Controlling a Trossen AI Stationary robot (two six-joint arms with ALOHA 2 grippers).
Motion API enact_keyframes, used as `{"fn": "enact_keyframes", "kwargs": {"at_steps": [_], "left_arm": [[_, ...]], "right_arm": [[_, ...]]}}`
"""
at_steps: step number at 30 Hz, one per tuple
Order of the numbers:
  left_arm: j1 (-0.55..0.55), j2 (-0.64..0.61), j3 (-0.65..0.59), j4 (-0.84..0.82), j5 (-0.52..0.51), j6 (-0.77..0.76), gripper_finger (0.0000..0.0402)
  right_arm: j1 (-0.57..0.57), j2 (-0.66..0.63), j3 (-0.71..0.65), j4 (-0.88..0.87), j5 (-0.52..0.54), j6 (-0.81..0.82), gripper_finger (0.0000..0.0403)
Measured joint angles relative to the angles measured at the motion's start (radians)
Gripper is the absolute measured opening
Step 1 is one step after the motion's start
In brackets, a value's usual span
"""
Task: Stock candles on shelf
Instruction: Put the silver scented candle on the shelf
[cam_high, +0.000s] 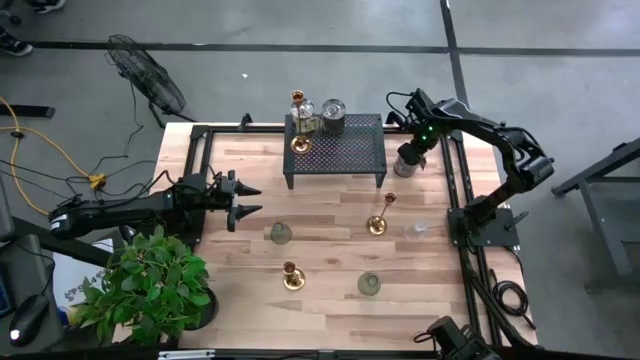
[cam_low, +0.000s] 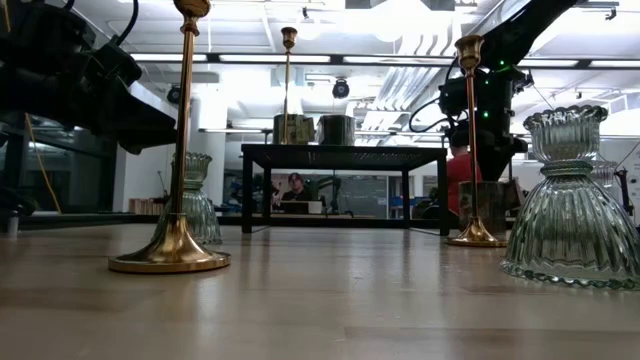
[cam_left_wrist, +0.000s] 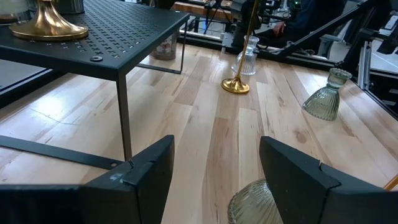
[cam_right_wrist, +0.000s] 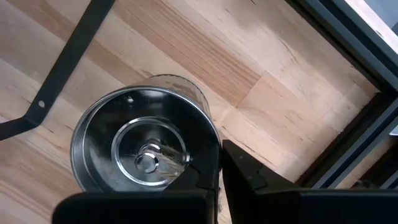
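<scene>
The black mesh shelf (cam_high: 345, 152) stands at the table's far middle and bears a brass candlestick (cam_high: 299, 122), a clear jar (cam_high: 309, 110) and a grey jar candle (cam_high: 333, 114). Beside the shelf's right end a round grey jar candle (cam_right_wrist: 146, 152) stands on the table, and my right gripper (cam_high: 410, 160) points down onto it, shut on its wall. A tall brass candlestick (cam_high: 378, 216), a short one (cam_high: 292, 276) and glass candles (cam_high: 281, 233) (cam_high: 369, 284) (cam_high: 417, 230) stand on the wood. My left gripper (cam_high: 245, 200) waits open at the left, level, touching nothing. My right gripper pinches the jar candle's wall at its rim (cam_right_wrist: 214, 158), one finger inside the jar and one finger (cam_right_wrist: 252, 177) outside it. The fingers come from above, pointing down. The jar (cam_low: 487, 207) stands upright with its bottom on the table.
A green potted plant (cam_high: 150, 285) stands at the near left corner. Black frame rails (cam_high: 455, 190) run along the table's right edge, close to my right gripper. The shelf's leg brace (cam_right_wrist: 62, 68) lies just beside the jar. Bare wood lies before the shelf.
</scene>
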Motion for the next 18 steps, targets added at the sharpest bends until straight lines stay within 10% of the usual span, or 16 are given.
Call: {"fn": "enact_keyframes", "kwargs": {"at_steps": [18], "left_arm": [[0.0, 0.0, 0.0, 0.0, 0.0, 0.0, 0.023]], "right_arm": [[0.001, -0.081, -0.012, -0.064, -0.028, 0.035, 0.0003]]}}
